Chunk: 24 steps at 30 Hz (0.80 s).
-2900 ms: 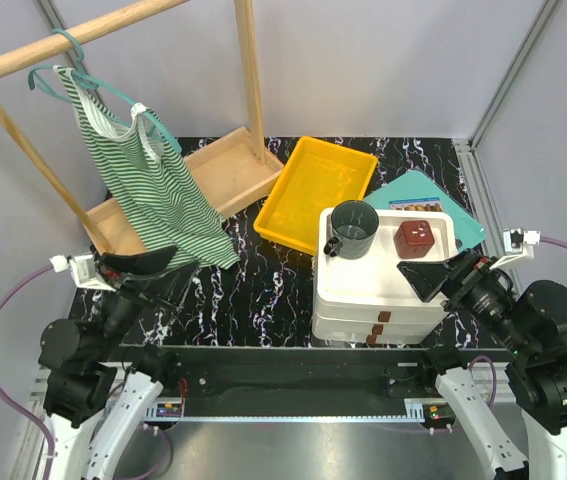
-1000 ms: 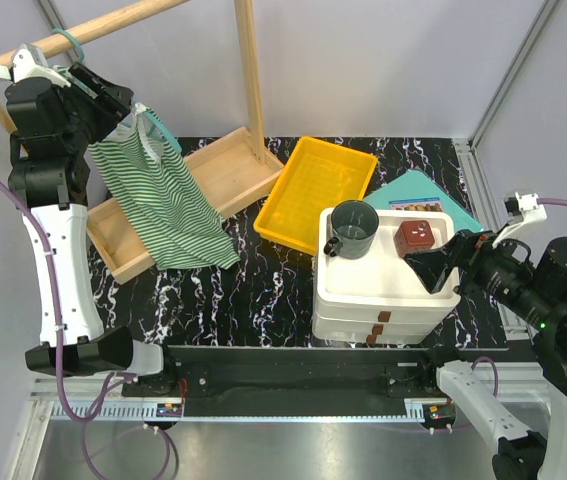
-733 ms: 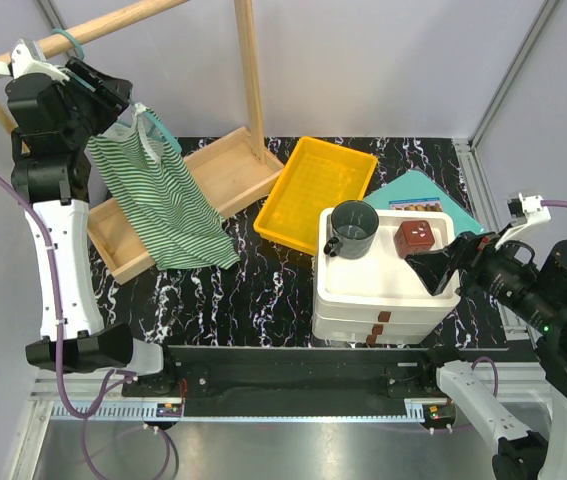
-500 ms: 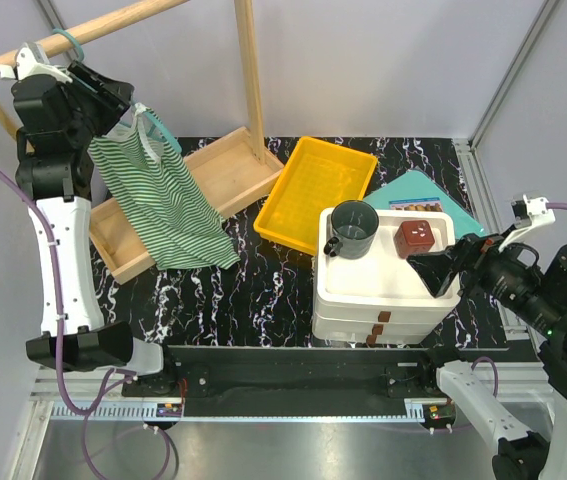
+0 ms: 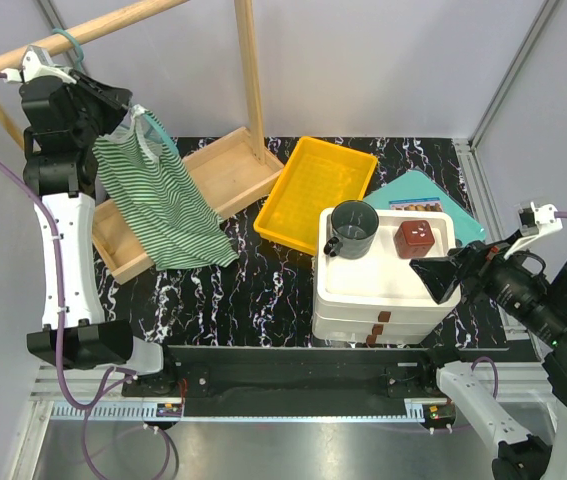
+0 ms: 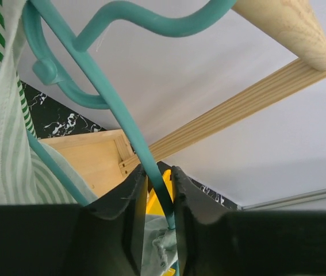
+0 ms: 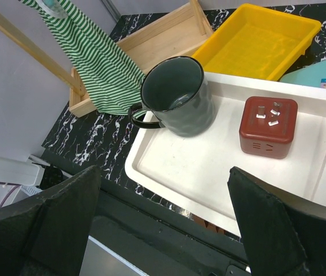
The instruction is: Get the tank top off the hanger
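The green-and-white striped tank top (image 5: 158,205) hangs from the teal hanger (image 5: 159,130), whose hook loops over the wooden pole (image 5: 113,22). High at the left, my left gripper (image 5: 113,100) has its jaws closed to a narrow slot around the hanger's sloping arm (image 6: 122,123), just above the cloth's strap. In the left wrist view the left gripper (image 6: 156,172) shows the teal bar pressed against one finger, with striped cloth (image 6: 2,115) at the left. At the right, my right gripper (image 5: 431,278) stands wide open and empty over the white drawer unit; the right wrist view shows the same right gripper (image 7: 163,169).
A wooden rack base tray (image 5: 233,165) lies under the garment. A yellow tray (image 5: 318,190) sits mid-table. The white drawer unit (image 5: 383,290) carries a dark mug (image 5: 351,228) and a red box (image 5: 418,238). A teal board (image 5: 418,190) lies behind it.
The left arm moved across and slightly up to the hanger, and over the last second its jaws narrowed around the hanger's arm. The right arm drew back slightly to the right.
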{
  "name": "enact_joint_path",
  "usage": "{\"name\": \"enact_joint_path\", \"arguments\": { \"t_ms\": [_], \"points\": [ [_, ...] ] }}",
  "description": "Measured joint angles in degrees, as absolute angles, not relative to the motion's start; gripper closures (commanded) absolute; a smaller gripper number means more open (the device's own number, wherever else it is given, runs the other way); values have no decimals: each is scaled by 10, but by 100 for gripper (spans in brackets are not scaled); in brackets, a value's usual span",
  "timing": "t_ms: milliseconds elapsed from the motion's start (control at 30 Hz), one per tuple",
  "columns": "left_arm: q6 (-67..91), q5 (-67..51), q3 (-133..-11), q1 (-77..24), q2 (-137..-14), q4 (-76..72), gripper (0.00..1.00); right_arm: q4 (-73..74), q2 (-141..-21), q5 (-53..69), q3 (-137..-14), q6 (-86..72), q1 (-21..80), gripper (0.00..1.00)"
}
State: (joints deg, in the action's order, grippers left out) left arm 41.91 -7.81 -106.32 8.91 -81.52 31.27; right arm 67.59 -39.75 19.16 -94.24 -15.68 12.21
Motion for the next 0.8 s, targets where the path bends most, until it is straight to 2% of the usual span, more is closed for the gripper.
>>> {"name": "enact_joint_path", "arguments": {
  "t_ms": [333,800],
  "points": [
    [425,-87,-1072,89,-823,317,99,676,-391,195,-943,-158,122,0],
    [456,-127,-1100,89,-811,338,100,676,-391,206,-946,-159,122,0]
  ]
}}
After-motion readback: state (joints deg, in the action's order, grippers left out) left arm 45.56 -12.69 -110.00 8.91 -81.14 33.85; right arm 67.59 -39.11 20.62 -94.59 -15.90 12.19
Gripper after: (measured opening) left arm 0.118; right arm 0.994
